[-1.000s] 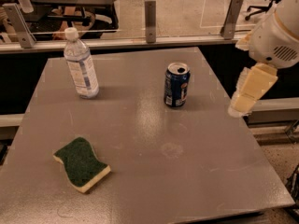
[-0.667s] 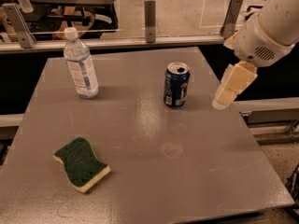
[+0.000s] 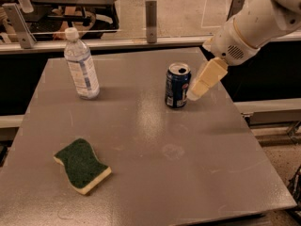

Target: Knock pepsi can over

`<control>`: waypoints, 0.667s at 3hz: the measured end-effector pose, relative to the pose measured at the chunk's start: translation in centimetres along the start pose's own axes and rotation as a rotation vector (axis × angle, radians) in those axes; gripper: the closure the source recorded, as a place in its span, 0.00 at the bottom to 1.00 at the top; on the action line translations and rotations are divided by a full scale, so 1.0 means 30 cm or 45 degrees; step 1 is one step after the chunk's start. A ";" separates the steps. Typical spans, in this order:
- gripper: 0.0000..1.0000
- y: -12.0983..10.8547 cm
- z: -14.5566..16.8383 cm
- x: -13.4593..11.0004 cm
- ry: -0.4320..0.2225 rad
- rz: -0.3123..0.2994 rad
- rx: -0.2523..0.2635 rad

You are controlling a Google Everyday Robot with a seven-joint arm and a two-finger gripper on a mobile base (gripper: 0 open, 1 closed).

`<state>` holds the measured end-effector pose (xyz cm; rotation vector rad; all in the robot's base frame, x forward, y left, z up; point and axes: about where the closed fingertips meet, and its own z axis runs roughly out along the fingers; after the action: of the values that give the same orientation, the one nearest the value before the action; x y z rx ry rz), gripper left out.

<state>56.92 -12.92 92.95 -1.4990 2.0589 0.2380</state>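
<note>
The pepsi can [image 3: 177, 86], dark blue with a silver top, stands upright on the grey table [image 3: 155, 173], right of centre toward the back. My gripper [image 3: 196, 92] comes in from the upper right on a white arm. Its cream tip points down-left and is above the table, still short of the can.
A clear water bottle [image 3: 82, 67] with a white cap stands at the back left. A green and yellow sponge [image 3: 82, 165] lies at the front left. A railing with a post [image 3: 151, 14] runs behind the table. The table's right edge is close to the can.
My gripper has moved left toward the can, from near the table's right edge to a little short of the can. The can still stands upright.
</note>
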 end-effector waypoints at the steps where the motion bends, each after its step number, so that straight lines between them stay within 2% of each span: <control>1: 0.00 0.014 0.070 -0.031 -0.058 0.021 -0.079; 2: 0.00 0.035 0.128 -0.043 -0.094 0.021 -0.144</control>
<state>57.55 -9.71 90.31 -1.5171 2.0298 0.4164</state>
